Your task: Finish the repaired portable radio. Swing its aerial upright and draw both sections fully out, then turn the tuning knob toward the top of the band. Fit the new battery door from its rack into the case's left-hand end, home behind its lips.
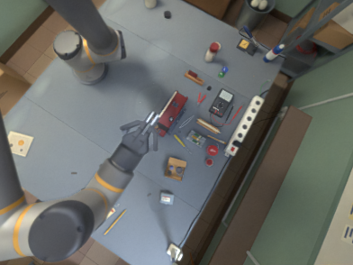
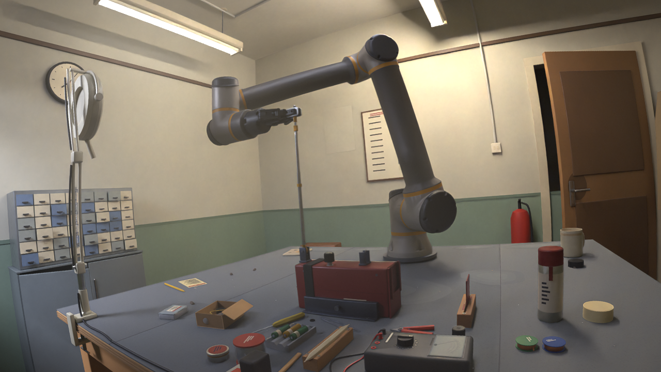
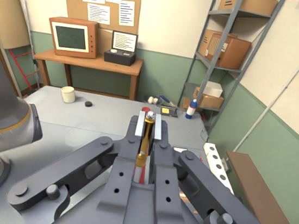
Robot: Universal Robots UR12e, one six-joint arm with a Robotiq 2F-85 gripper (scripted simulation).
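Observation:
The aerial [image 2: 298, 185] stands upright from the left end of the red radio [image 2: 347, 288], drawn out tall, and its ball tip [image 3: 150, 115] sits between my fingers high above the bench. On the radio's top are two dark knobs [image 2: 328, 257]. The red battery door [image 2: 467, 285] stands on edge in its wooden rack [image 2: 466, 310], to the radio's right in the second side camera. The radio [image 1: 172, 112] lies mid-bench. My gripper [image 3: 149, 123] is closed around the aerial's tip section.
Behind the bench are a shelf unit and a desk with a monitor [image 3: 72, 37]. A multimeter [image 2: 418, 352], power strip [image 1: 243, 125], spray can [image 2: 549, 289], small open box [image 2: 222, 313] and hand tools lie around the radio. The arm's base [image 2: 412, 222] stands behind it.

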